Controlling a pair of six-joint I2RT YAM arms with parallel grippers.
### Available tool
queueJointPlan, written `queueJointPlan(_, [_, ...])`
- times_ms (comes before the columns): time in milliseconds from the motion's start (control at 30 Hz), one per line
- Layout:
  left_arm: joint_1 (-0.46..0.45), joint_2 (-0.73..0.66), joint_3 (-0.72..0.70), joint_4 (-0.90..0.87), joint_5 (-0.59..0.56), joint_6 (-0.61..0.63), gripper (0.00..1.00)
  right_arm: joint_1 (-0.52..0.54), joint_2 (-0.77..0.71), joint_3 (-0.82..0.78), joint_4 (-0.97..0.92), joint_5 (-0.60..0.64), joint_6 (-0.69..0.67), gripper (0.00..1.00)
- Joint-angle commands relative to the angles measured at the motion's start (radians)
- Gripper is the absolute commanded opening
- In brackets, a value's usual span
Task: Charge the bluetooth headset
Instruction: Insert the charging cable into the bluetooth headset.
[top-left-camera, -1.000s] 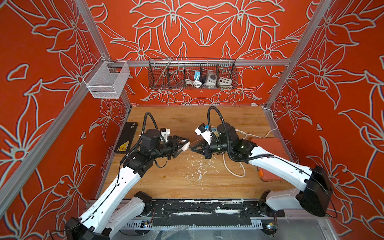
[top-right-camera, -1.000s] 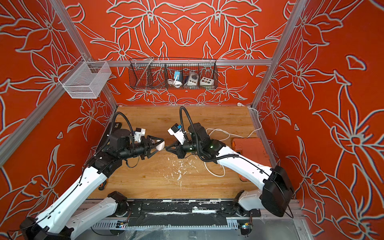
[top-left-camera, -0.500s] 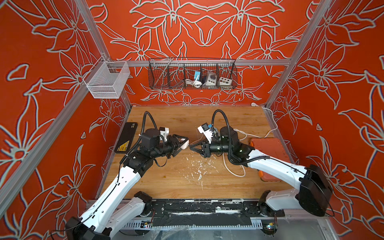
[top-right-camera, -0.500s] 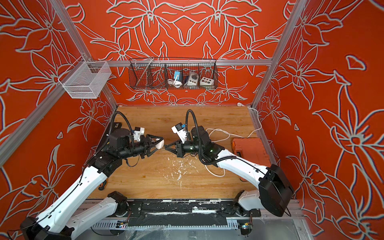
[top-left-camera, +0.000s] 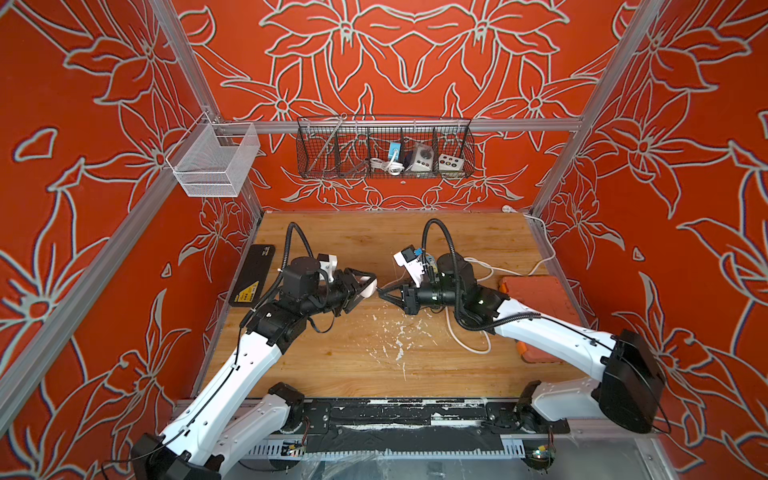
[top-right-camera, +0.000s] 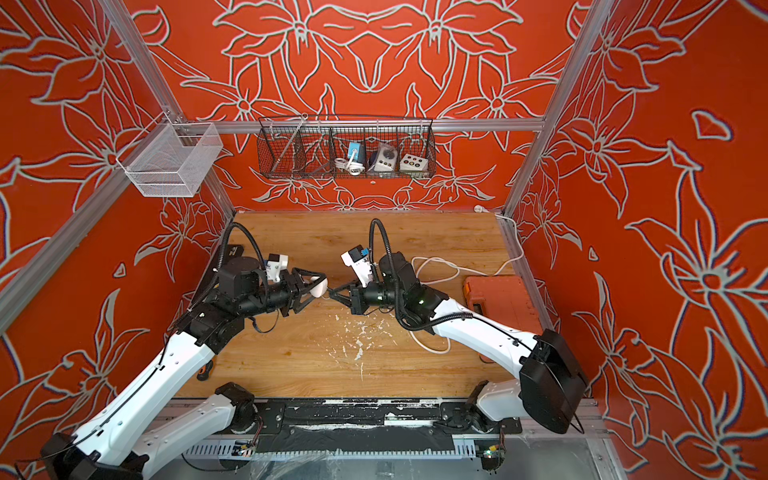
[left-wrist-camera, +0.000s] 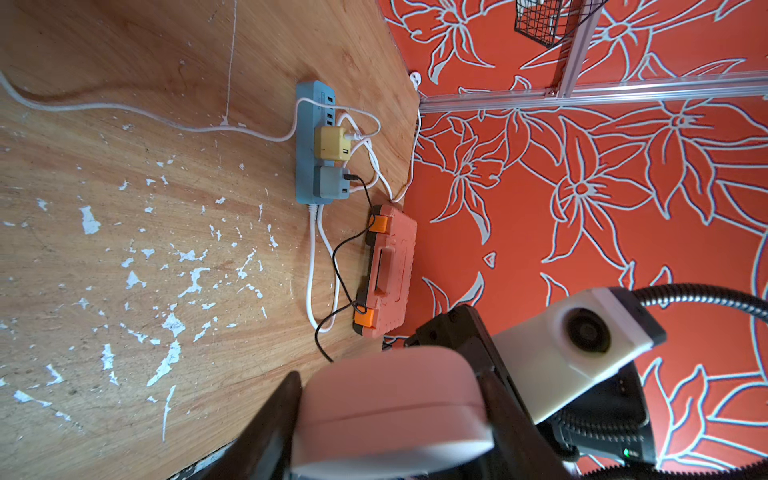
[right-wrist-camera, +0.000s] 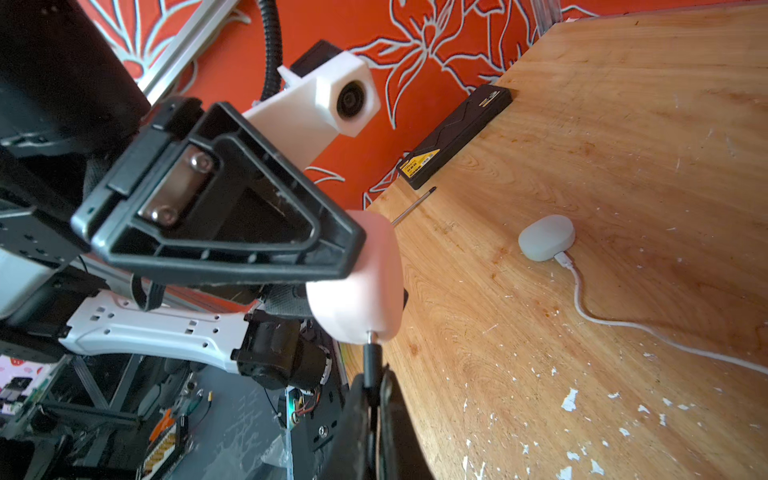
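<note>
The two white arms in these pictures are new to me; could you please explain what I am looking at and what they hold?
They are two robot arms with pincer grippers, over a wooden table. Both top views look down on the whole booth; each wrist view comes from a camera riding on one arm. The left gripper holds a pink earbud case above the table. The right gripper is shut on a black cable plug, its metal tip at the case's end; whether it is in, I cannot tell. On the table lie a blue power strip with chargers, an orange tool case, a black box and a grey case on a white cable.
</note>
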Motion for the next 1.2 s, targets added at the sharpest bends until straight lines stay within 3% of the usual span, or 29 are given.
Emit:
queueJointPlan(0, [-0.027, -0.004, 0.018, 0.000, 0.126, 0.005, 0.09, 0.008, 0.003, -0.017, 0.174, 0.101, 0.101, 0.00])
queueJointPlan(167, [-0.027, 0.005, 0.024, 0.000, 0.138, 0.007, 0.09, 0.013, 0.036, 0.031, 0.179, 0.005, 0.104, 0.00])
queueJointPlan(367, [-0.027, 0.008, 0.029, 0.000, 0.152, 0.017, 0.06, 0.013, 0.035, 0.095, -0.024, -0.064, -0.100, 0.00])
queueJointPlan(500, [-0.027, 0.025, 0.048, 0.001, 0.177, 0.029, 0.03, 0.009, 0.035, 0.138, -0.165, -0.024, -0.221, 0.00])
queueJointPlan(1167, [-0.027, 0.041, 0.053, -0.017, 0.173, 0.022, 0.00, 0.032, 0.091, 0.163, -0.038, 0.036, -0.127, 0.00])
